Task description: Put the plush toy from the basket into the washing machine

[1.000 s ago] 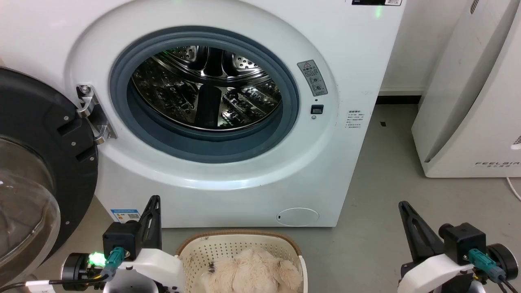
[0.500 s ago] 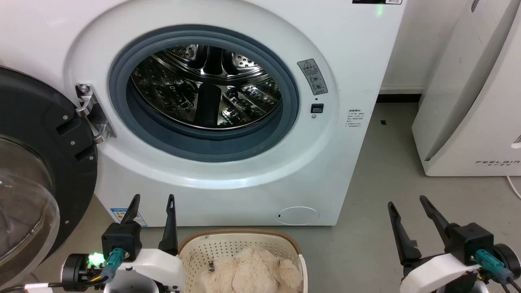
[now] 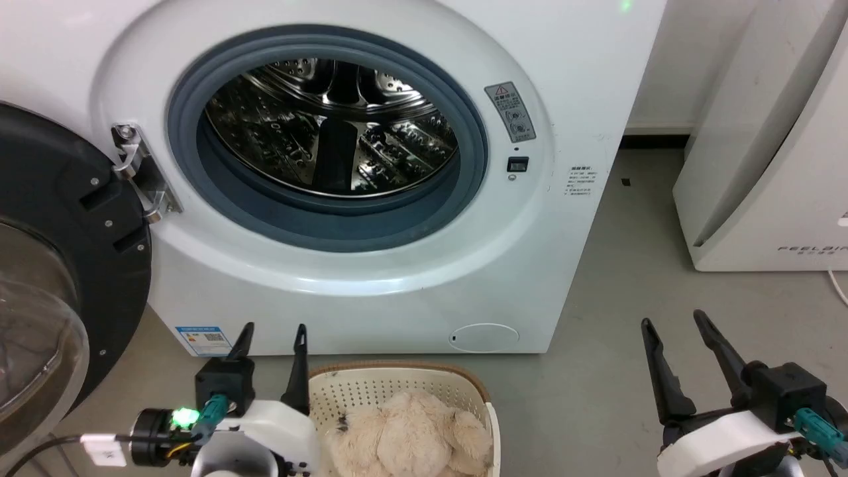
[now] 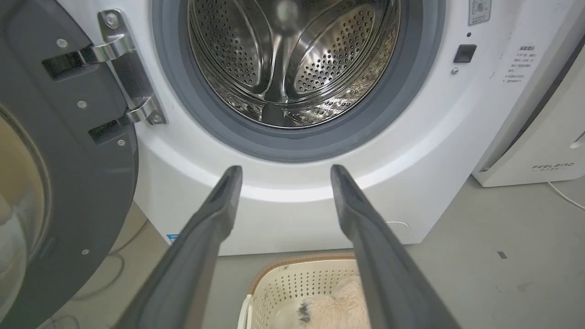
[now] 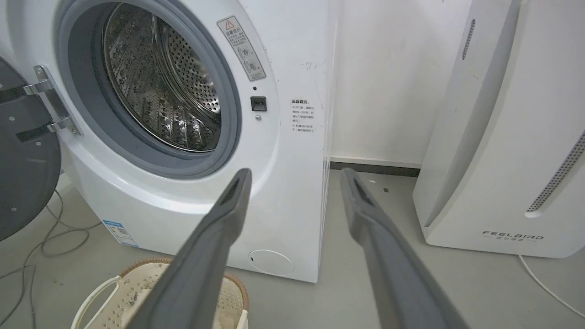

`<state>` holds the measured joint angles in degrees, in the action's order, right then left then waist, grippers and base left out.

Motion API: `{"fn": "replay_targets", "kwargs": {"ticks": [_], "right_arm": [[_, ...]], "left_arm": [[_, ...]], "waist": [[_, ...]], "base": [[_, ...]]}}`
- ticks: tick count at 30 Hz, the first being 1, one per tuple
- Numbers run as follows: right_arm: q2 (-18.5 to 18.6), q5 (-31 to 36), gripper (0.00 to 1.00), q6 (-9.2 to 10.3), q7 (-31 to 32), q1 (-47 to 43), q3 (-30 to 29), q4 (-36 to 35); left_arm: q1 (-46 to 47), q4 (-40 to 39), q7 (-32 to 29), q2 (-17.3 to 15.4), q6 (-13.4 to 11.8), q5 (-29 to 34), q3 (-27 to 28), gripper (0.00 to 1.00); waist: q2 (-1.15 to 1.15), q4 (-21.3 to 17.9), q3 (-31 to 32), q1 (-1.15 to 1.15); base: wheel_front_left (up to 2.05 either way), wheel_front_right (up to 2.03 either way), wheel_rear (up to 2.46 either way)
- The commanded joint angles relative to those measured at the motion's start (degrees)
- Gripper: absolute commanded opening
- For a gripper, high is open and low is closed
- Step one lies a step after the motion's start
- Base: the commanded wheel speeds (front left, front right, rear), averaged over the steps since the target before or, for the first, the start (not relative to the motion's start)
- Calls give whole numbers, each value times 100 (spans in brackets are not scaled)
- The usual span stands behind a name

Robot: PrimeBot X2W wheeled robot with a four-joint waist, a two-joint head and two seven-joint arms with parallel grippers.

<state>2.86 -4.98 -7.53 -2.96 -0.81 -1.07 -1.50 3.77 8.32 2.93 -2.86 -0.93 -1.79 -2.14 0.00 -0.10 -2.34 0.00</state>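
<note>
Head view: washing machine (image 3: pixel 397 311) takes up 12 o'clock, port wide open, with the grey seal ring (image 3: pixel 474 172) around the steel perforated drum (image 3: pixel 331 126). No laundry can be seen inside the drum. Black-framed glass door (image 3: pixel 59 218) is swung out at 9 o'clock, hanging on its metal hinge (image 3: pixel 136 172).

Basket (image 3: pixel 377 391) sits on the grey floor (image 3: pixel 609 331) at 6 o'clock, just in front of the washer's base and cut off by the bottom edge. Plush toy (image 3: pixel 404 437) lies inside the basket — cream fluffy mass, filling most of what shows, untouched by either gripper.

Left gripper (image 3: pixel 275 326) is at 7 o'clock, just beside the basket's left rim, its two fingers apart and pointing up at the washer front, holding nothing. The left wrist view confirms this: its fingers (image 4: pixel 215 219) are spread, with the port between and above the tips and the basket and toy below them.

Right gripper (image 3: pixel 671 318) is at 5 o'clock, over bare floor and well apart from the basket — fingers spread, empty. In the right wrist view they frame the washer's right corner.

White FEELBIRD appliance (image 3: pixel 762 165) stands at 3 o'clock, beside the washer with a gap of floor between. A blue label sticker (image 3: pixel 202 339) is on the washer's lower left.
</note>
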Motion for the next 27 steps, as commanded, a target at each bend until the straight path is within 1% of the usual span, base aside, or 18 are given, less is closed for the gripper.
{"fn": "replay_targets", "kwargs": {"ticks": [1, 6, 7, 8, 13, 18, 27], "right_arm": [[0, -110, 100, 1, -91, 117, -19, -58], [0, -190, 100, 1, -150, 198, -18, -91], [0, -190, 100, 1, -150, 198, -18, -91], [0, -225, 100, 1, -174, 237, -17, -106], [0, -313, 100, 1, -233, 342, 11, -150], [1, -398, 100, 2, -281, 422, 65, -192], [1, -598, 100, 2, -388, 583, 121, -294]], "left_arm": [[291, 407, 87, -2, 67, -46, -103, 100], [599, 935, 85, -1, 160, -55, -252, 100], [599, 935, 85, -1, 160, -55, -252, 100], [724, 1136, 55, -1, 202, -62, -322, 100], [1027, 1598, -29, -1, 275, -75, -494, 100], [1245, 1918, -131, -16, 321, -87, -609, 100], [1669, 2513, -444, -135, 397, -124, -862, 100]], "waist": [[0, -24, -124, 0], [0, -71, -319, 0], [0, -71, -319, 0], [0, -94, -405, 0], [0, -170, -648, 0], [0, -260, -870, 0], [0, -492, -1396, 0]], "base": [[0, 0, 0], [0, 0, 0], [0, 0, 0], [0, 0, 0], [0, 0, 0], [0, 0, 0], [0, 0, 0]]}}
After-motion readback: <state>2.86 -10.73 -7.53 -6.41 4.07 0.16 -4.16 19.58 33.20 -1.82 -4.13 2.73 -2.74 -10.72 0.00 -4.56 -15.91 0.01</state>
